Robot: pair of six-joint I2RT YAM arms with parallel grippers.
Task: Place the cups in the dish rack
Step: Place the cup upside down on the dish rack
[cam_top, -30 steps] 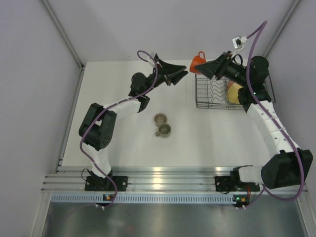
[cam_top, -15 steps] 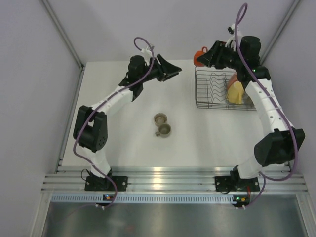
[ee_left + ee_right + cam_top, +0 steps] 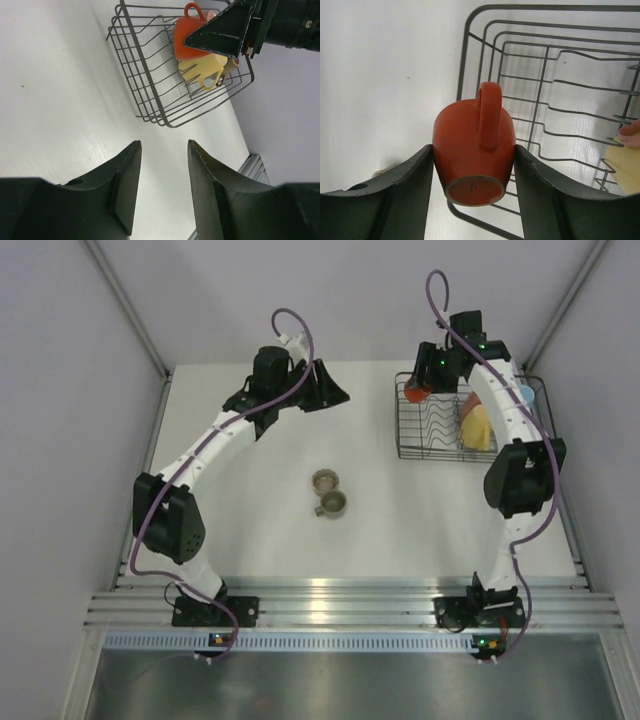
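- The small orange cup (image 3: 474, 150) looked like glazed ceramic: probably light, rigid, slick, and liable to chip against wire. A squeeze across its round body, clear of the handle, seemed the safest hold.
- It was glossy orange-red, with a loop handle facing the wrist camera and a paler ring around its base.
- The right pincer (image 3: 473, 167) was clamped on that body, one finger on each side, holding it over the left end of the dish rack (image 3: 432, 426) near the table's far right corner.
- A yellow cup (image 3: 205, 67) lay inside the rack.
- The left pincer (image 3: 162, 165) hung apart and empty near the far edge.
- Two grey-olive cups (image 3: 324, 481) sat mid-table.
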